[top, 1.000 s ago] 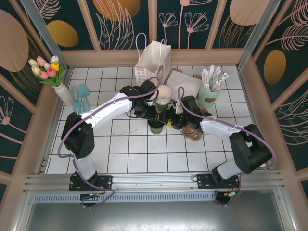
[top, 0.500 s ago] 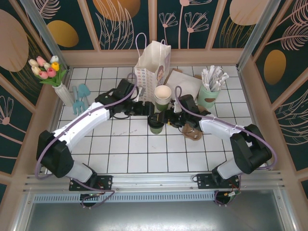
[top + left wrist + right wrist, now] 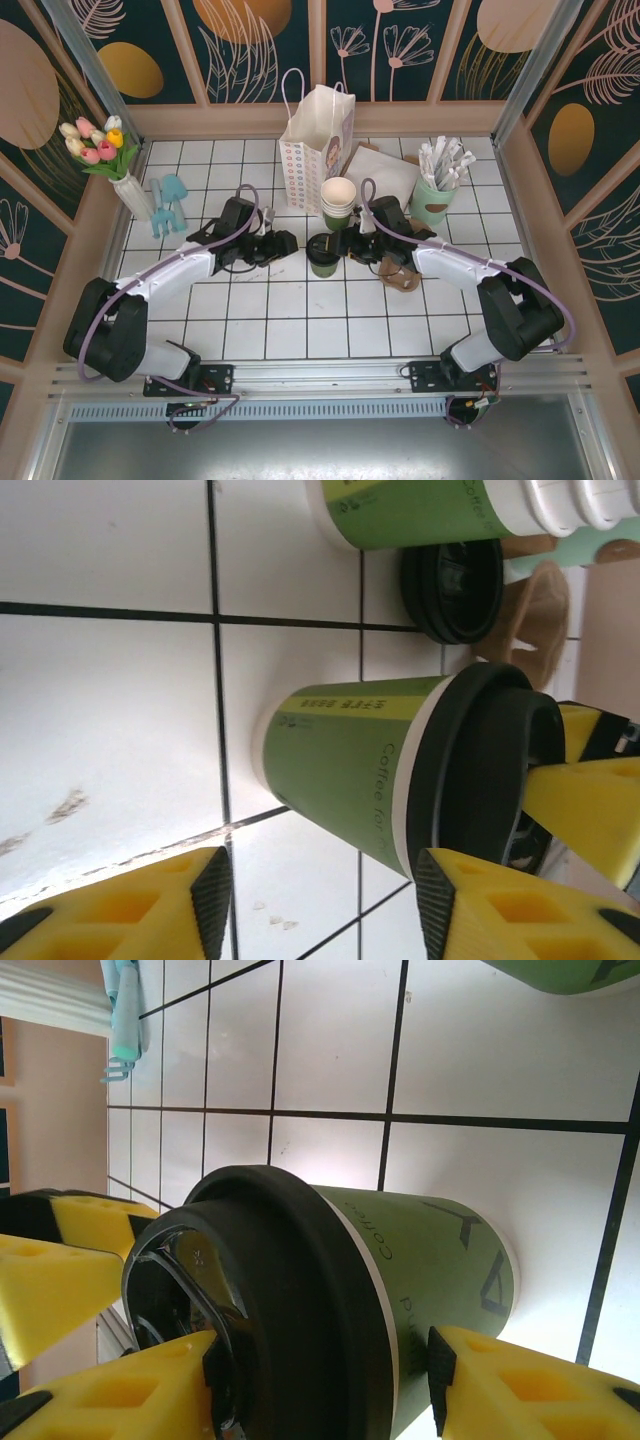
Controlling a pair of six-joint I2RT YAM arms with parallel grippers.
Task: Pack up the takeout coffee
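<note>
The takeout coffee [image 3: 322,256] stands upright on the tiles mid-table: a dark green cup [image 3: 345,770] with its black lid [image 3: 285,1290] on. My left gripper [image 3: 285,246] sits just left of it, low and level. It is open [image 3: 322,892], with bare tile between the pads and the cup just beyond the tips. My right gripper [image 3: 346,245] is at the cup's right side. It is open [image 3: 322,1362], turned so one finger lies against the lid's top and the other sits in front of the lower wall [image 3: 440,1260]. A right fingertip [image 3: 585,805] touches the lid.
A stack of green cups [image 3: 338,198] stands just behind the coffee, with loose black lids [image 3: 455,588] beside it. The white paper bag [image 3: 318,130] is at the back, the mint cup of sticks [image 3: 435,195] back right, a brown carrier [image 3: 400,273] to the right, and the flower vase [image 3: 128,185] on the left.
My left gripper has drawn back from over the cup to its left side, and the arm has swung down and left. The right arm has barely moved.
</note>
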